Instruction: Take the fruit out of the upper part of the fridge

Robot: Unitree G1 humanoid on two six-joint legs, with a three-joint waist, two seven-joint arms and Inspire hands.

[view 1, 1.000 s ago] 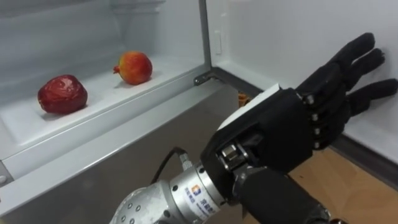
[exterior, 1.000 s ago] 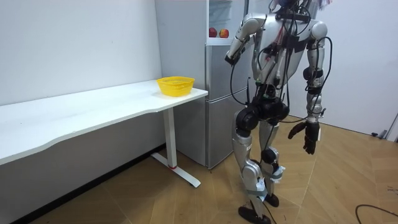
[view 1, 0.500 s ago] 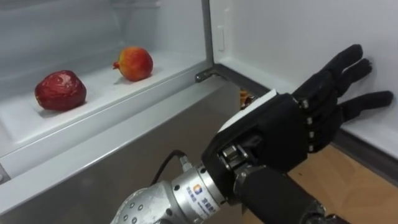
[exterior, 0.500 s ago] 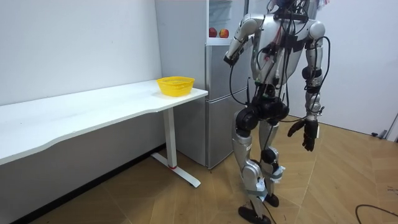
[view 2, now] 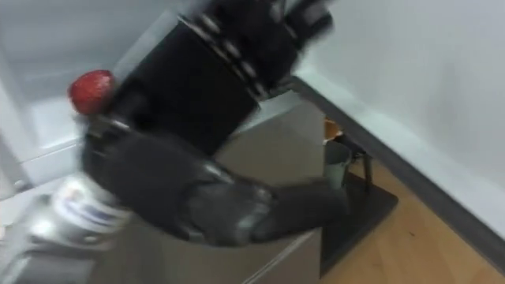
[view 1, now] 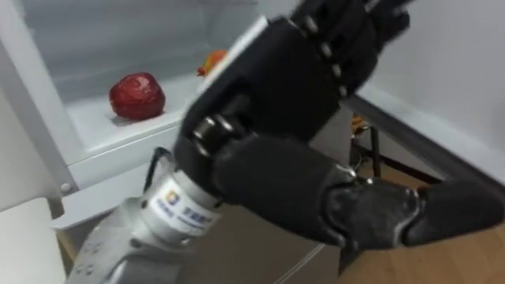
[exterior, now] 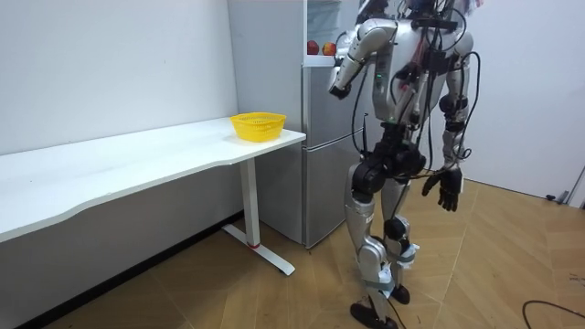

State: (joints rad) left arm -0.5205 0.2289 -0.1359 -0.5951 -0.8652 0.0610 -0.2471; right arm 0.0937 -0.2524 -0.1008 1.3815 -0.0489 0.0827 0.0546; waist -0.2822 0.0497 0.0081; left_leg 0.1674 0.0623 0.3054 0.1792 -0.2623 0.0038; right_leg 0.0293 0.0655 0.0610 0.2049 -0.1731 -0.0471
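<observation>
A dark red fruit (view 1: 136, 95) lies on the white shelf (view 1: 102, 130) of the open upper fridge. A second, orange-red fruit (view 1: 213, 60) lies to its right, mostly hidden behind my left hand (view 1: 292, 71). That hand is raised in front of the shelf, back toward me, fingers straight and holding nothing. In the room view I stand before the fridge (exterior: 320, 137) with the left hand (exterior: 339, 84) lifted near the two fruits (exterior: 320, 47). My right hand (exterior: 446, 189) hangs by my side, fingers relaxed.
The white fridge door (view 1: 450, 71) stands open on the right. Below it a small dark stand (view 2: 355, 197) holds a cup on the wooden floor. A yellow basket (exterior: 258, 125) sits on the white table (exterior: 137, 160) at the room view's left.
The whole picture has shifted, so the camera turned left. My left hand has risen and moved left, now covering the orange-red fruit. The fruits stay on the shelf.
</observation>
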